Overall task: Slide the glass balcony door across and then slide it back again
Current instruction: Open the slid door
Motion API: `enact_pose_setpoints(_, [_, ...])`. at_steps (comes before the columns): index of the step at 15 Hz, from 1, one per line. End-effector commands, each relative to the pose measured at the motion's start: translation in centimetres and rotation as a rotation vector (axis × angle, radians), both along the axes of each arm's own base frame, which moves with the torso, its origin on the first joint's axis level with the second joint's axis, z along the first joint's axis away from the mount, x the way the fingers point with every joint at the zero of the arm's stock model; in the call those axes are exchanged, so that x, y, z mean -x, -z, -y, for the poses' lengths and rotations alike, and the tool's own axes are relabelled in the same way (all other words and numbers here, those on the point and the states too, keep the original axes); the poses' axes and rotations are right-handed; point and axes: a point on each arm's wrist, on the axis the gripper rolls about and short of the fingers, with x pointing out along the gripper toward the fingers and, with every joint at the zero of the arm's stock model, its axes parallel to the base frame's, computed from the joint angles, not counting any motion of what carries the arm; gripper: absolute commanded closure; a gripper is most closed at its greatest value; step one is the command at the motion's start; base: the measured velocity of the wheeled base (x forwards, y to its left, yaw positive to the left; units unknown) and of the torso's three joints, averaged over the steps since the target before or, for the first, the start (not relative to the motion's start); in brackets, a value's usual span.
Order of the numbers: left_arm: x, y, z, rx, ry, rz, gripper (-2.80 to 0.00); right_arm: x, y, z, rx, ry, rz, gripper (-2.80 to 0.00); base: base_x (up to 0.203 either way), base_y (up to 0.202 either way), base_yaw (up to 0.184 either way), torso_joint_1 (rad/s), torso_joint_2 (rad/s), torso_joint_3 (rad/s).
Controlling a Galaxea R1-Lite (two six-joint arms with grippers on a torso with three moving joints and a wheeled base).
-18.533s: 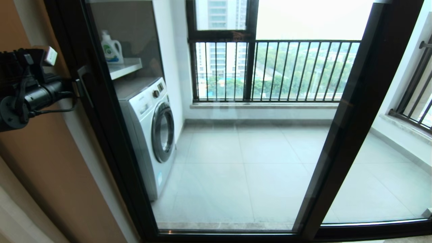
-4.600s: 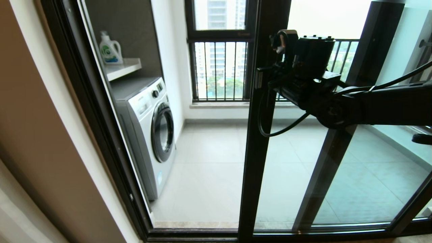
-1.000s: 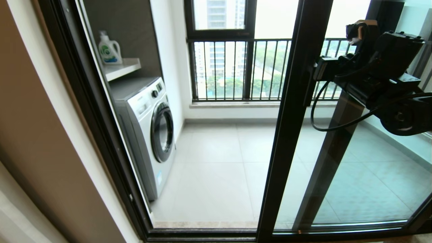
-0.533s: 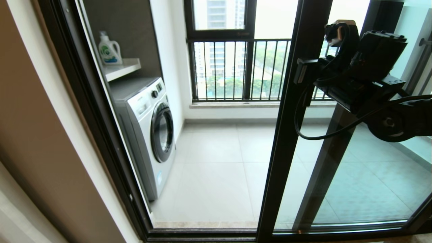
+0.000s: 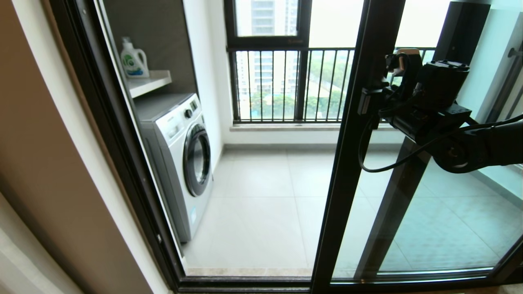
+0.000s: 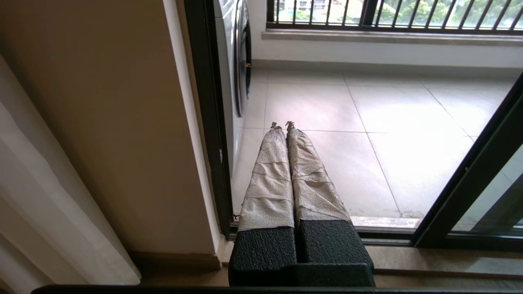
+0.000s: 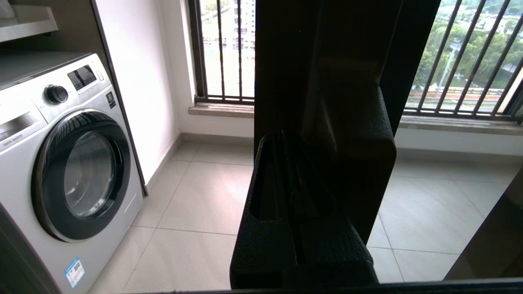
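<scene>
The glass balcony door point(image 5: 412, 228) stands slid over to the right, with the left part of the doorway open. Its dark left upright point(image 5: 347, 163) slants up through the head view. My right gripper point(image 5: 365, 102) reaches in from the right, shut, with its tips against that upright at latch height. The latch handle itself is hidden behind the tips. In the right wrist view the upright point(image 7: 286, 61) fills the middle, right behind the gripper point(image 7: 294, 139). My left gripper point(image 6: 282, 124) hangs low near the left door jamb, its taped fingers point(image 6: 265, 179) shut on nothing.
A white washing machine point(image 5: 184, 159) stands just inside the balcony on the left, with a detergent bottle point(image 5: 132, 59) on the shelf above. A window with railing bars point(image 5: 282, 85) closes the far side. The fixed panel's upright point(image 5: 392, 212) shows behind the door. A pale curtain point(image 6: 49, 204) hangs by the wall.
Over 18 seconds the door slid from shut far to the right. In the last second it stayed put while my right gripper moved left and down onto its upright.
</scene>
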Motion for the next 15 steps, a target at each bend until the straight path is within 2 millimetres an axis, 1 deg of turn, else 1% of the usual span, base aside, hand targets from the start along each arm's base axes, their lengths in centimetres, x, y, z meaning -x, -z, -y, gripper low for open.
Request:
enact_pose_setpoints(1, [0.0, 0.0, 0.0, 0.0, 0.0, 0.0, 0.0, -0.2, 0.1, 0.9, -0.002, 0.035, 0.0, 0.0, 0.0, 0.0, 0.0, 0.0, 0.0, 0.0])
enact_pose_setpoints(5, [0.0, 0.0, 0.0, 0.0, 0.0, 0.0, 0.0, 0.0, -0.2, 1.6, -0.003, 0.053, 0.008, 0.0, 0.0, 0.0, 0.0, 0.0, 0.0, 0.0])
enact_pose_setpoints(8, [0.0, 0.0, 0.0, 0.0, 0.0, 0.0, 0.0, -0.1, -0.3, 2.7, -0.002, 0.078, 0.01, 0.0, 0.0, 0.0, 0.0, 0.0, 0.0, 0.0])
enact_pose_setpoints(12, [0.0, 0.0, 0.0, 0.0, 0.0, 0.0, 0.0, 0.6, -0.9, 3.7, -0.002, 0.09, 0.021, 0.0, 0.0, 0.0, 0.0, 0.0, 0.0, 0.0])
enact_pose_setpoints(15, [0.0, 0.0, 0.0, 0.0, 0.0, 0.0, 0.0, 1.0, -0.9, 4.7, 0.001, 0.096, 0.016, 0.0, 0.0, 0.0, 0.0, 0.0, 0.0, 0.0])
